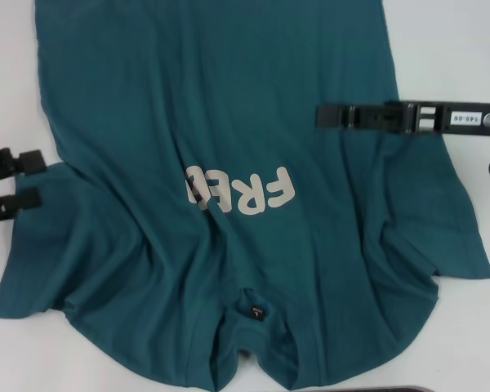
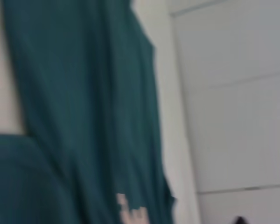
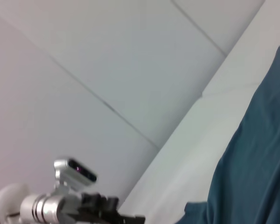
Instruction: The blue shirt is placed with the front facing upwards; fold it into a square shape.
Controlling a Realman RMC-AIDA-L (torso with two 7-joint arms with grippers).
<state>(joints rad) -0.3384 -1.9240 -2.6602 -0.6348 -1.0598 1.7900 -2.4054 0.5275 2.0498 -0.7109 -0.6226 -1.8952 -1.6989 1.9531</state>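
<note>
Shirt: the blue shirt [image 1: 229,163] lay face up on the desk [image 1: 457,49], between both grippers.
Left gripper [image 1: 20,181]: fingers spread at the sleeve edge.
Right gripper [image 1: 331,116]: fingers' state, cannot tell.

- Blue shirt [image 1: 220,122]: dark teal, short-sleeved, spread front-up on white surface [image 1: 441,49], unfolded.
- Collar toward near edge, small black neck label [image 1: 255,313] inside; hem running off far side.
- Cream block letters [image 1: 241,189] across chest, partly swallowed by a crease.
- Fabric rumpled, with long wrinkles and both sleeves bunched.
</note>
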